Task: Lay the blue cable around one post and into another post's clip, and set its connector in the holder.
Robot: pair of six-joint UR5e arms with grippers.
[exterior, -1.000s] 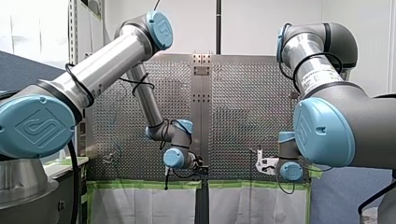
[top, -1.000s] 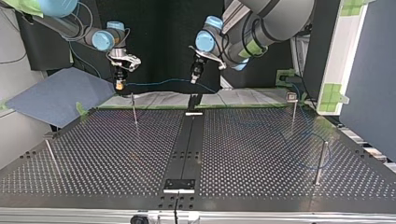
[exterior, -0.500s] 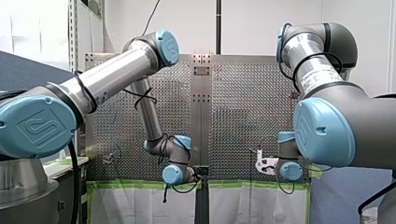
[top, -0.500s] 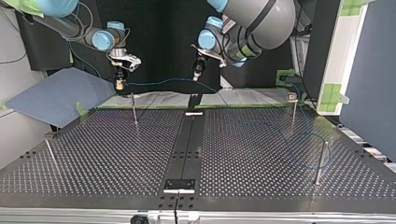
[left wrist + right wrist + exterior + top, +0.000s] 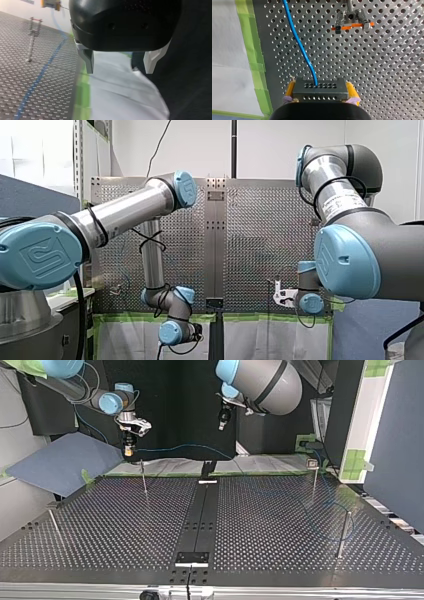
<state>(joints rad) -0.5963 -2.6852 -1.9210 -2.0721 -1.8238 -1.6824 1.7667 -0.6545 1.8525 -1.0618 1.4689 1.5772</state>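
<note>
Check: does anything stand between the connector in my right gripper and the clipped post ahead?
Nothing visible does: only bare perforated table separates the connector, held in my right gripper, from the clipped post.

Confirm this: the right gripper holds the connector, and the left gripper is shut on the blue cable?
Wrong about the left gripper: it is open and holds nothing, as the left wrist view shows. The right gripper does hold the connector.

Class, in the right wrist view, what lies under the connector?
Perforated table, near the green tape, lies under the connector held by my right gripper. The blue cable runs off over it. The patch directly beneath the connector is hidden.
</note>
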